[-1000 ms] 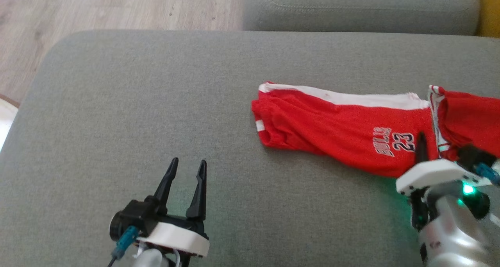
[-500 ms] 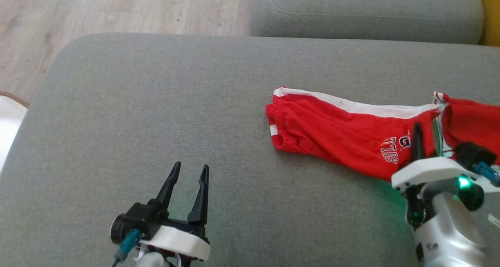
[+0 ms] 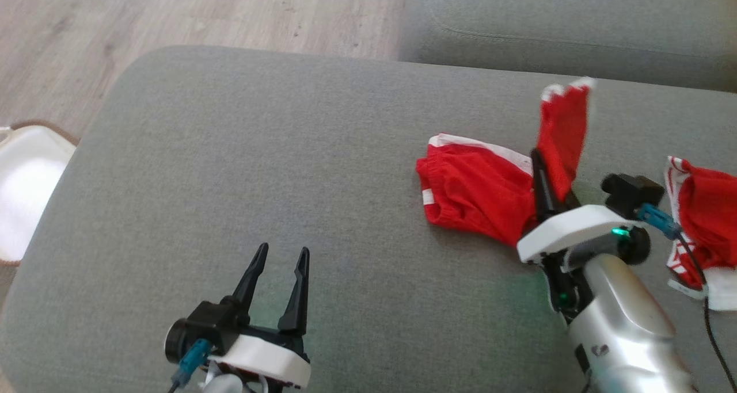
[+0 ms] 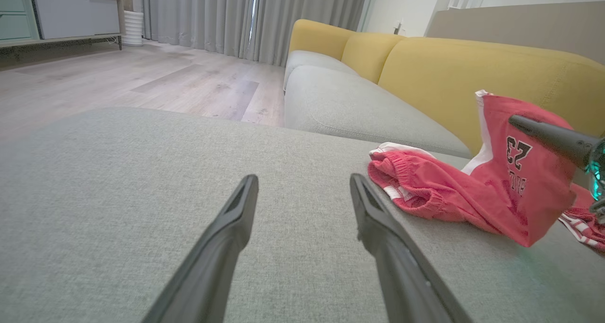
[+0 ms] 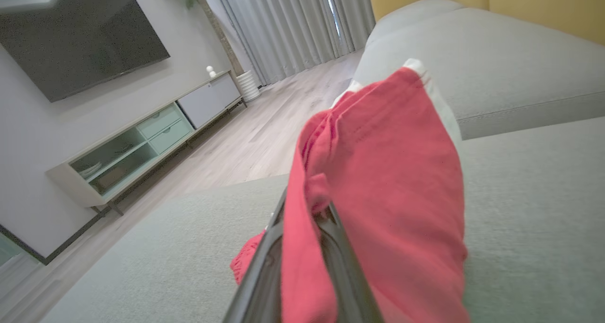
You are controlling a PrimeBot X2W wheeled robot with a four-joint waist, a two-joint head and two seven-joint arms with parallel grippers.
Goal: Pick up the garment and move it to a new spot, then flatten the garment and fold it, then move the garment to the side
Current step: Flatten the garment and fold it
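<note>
Got the red shorts [image 3: 472, 186] pinched tight in the right gripper [image 3: 538, 157], at the leg end by the number print. Holds that end up in the air, waistband end lying on the grey cushion [image 3: 259, 151]. Puts the long axis running from the fingers down and off toward the robot's left. Angles the right forearm up from the lower right, fingers tipped upward. Has the left gripper [image 3: 282, 249] spread wide and empty, low over the cushion, well apart from the cloth. Can't really tell if the second red piece [image 3: 699, 209] at the far right is the same outfit
</note>
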